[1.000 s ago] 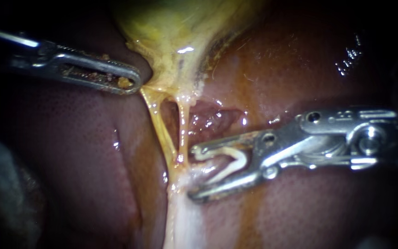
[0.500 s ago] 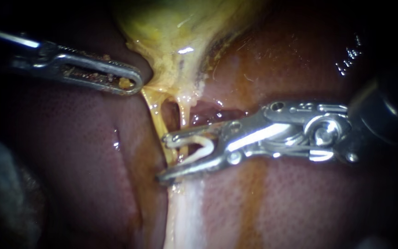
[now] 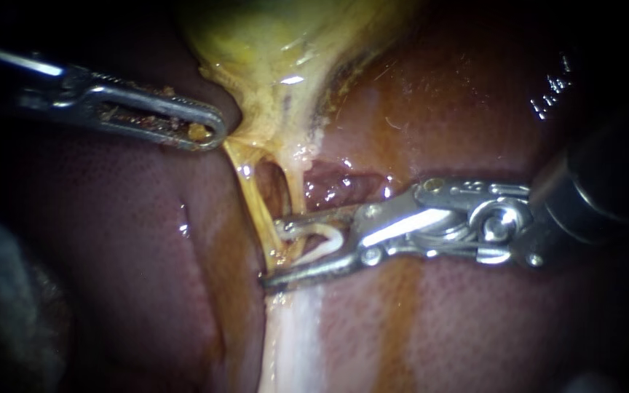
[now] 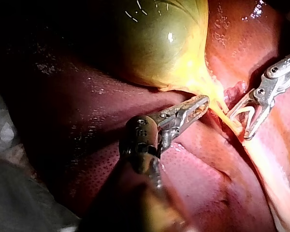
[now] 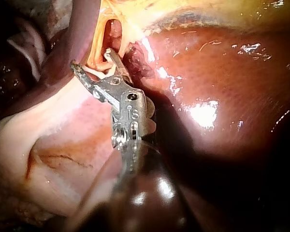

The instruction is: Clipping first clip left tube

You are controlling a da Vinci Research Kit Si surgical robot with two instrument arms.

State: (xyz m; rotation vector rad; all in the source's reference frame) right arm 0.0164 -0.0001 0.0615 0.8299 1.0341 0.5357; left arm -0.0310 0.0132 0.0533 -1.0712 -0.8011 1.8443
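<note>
Right instrument (image 3: 272, 251): jaws part-way apart, carrying a white clip (image 3: 327, 247). The left tube (image 3: 256, 207) lies just inside their tips. The right tube (image 3: 290, 189) seems to enter deeper between them, so check that. Left instrument (image 3: 209, 135) is clamped on the gallbladder (image 3: 271, 65) neck, tubes taut. Take the left tube alone, square across, both tips past it, then squeeze.

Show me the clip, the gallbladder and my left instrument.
clip (image 3: 336, 237), endoscope view, its white bend.
gallbladder (image 4: 159, 43), left wrist view, its green body.
left instrument (image 3: 218, 133), endoscope view, its tip.
</note>
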